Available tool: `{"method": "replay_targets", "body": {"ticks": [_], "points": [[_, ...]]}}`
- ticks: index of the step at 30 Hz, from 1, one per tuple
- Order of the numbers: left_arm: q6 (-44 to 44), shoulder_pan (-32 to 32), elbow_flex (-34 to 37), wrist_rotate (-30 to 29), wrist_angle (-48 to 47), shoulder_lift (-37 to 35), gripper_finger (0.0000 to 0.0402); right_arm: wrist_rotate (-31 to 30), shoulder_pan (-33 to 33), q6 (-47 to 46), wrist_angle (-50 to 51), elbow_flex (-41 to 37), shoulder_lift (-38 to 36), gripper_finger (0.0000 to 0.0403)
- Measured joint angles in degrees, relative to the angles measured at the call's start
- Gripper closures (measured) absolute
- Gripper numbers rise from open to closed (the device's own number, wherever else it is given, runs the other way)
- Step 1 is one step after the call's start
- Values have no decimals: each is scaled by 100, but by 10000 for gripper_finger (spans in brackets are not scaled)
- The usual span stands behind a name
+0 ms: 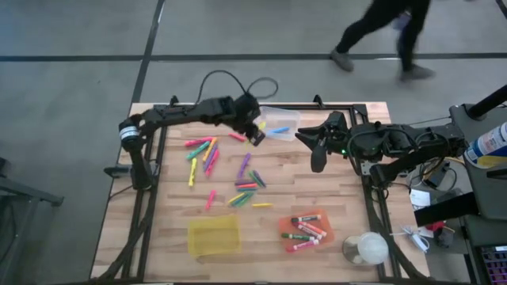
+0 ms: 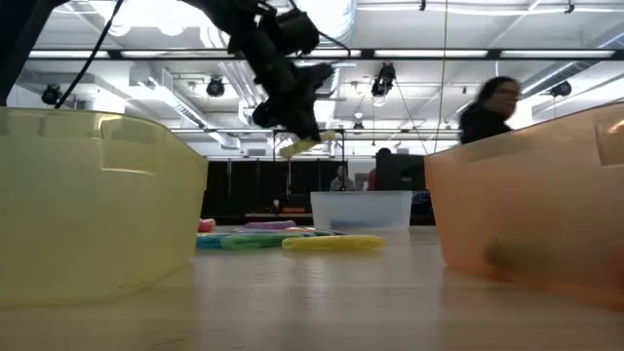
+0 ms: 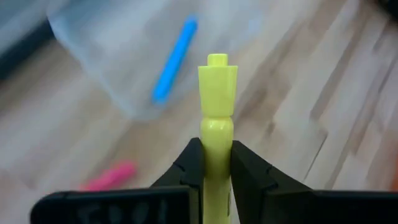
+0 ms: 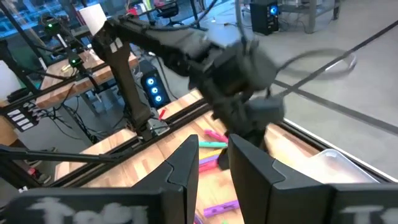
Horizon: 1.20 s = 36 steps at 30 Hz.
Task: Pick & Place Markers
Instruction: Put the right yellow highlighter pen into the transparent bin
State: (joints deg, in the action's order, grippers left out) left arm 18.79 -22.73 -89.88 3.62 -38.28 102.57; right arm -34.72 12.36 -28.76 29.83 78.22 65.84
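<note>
Yellow marker (image 3: 217, 106) pinched in left claw (image 3: 216, 163) (right claw (image 4: 212, 163) slightly parted, empty), three bins

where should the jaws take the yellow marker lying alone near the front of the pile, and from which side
Grip the yellow marker at mid-barrel, coming straight down from above. It lies flat on the table, running roughly left to right, so the jaws should close across its narrow width. Its sides look free, with the nearest green marker just off its left end. The right gripper, open and empty, looks the likelier one; the left gripper holds a yellow highlighter.
</note>
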Motion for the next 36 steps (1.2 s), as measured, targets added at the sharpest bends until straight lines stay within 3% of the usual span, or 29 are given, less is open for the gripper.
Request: {"method": "replay_targets", "body": {"ticks": [9,25,33,36], "points": [[-299,-547,-1094,-8,-192,460,357,5,0,337,-342,0,-9,341],[-1358,-571,-2281,-21,663,2008,353,11,2,282,-392,0,-9,344],[-1653,-567,-2574,-4,396,2449,330,18,13,311,-392,0,-9,342],[-1592,-577,-2575,327,266,2522,327,21,13,334,-392,0,-9,344]]}}
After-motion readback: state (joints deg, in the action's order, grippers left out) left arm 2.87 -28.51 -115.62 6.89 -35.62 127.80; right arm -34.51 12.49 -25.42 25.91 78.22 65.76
